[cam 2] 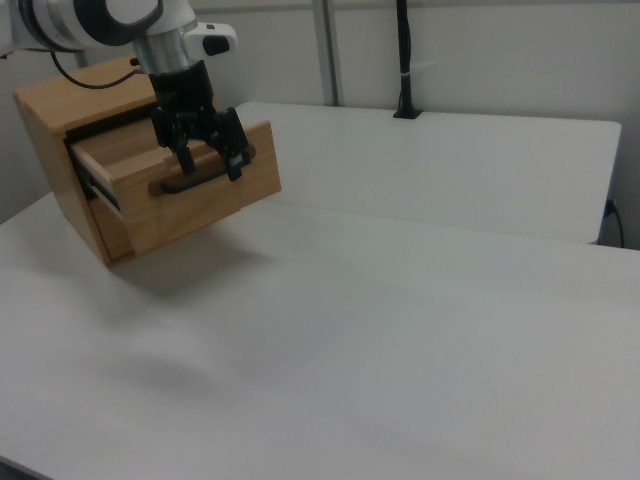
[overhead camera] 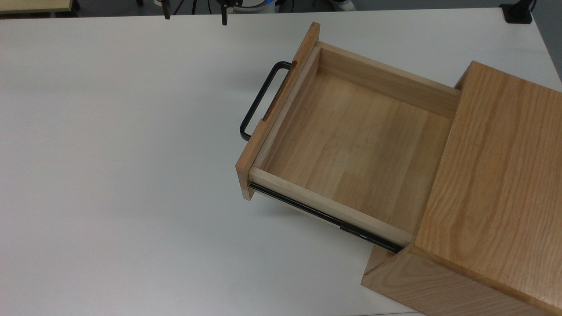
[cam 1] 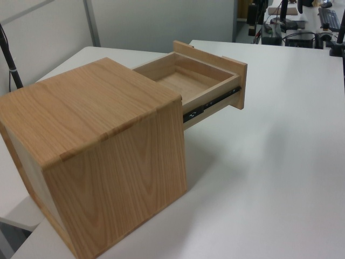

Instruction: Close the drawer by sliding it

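We see the arm reaching down from the right view's upper left, its gripper (cam 2: 210, 158) hanging in front of the handle (cam 2: 205, 178) with both fingers spread open, holding nothing. There is one drawer (overhead camera: 351, 145), pulled far out of one cabinet (overhead camera: 491, 184) on the white table (overhead camera: 123, 166). In the top view its sliding axis runs toward the top view's upper left, front panel (overhead camera: 277, 109) leading.

Pale smooth wooden drawer (overhead camera: 351, 145), black metal handle (overhead camera: 259, 103), grained oak cabinet (overhead camera: 496, 184), matt white table (overhead camera: 109, 153)
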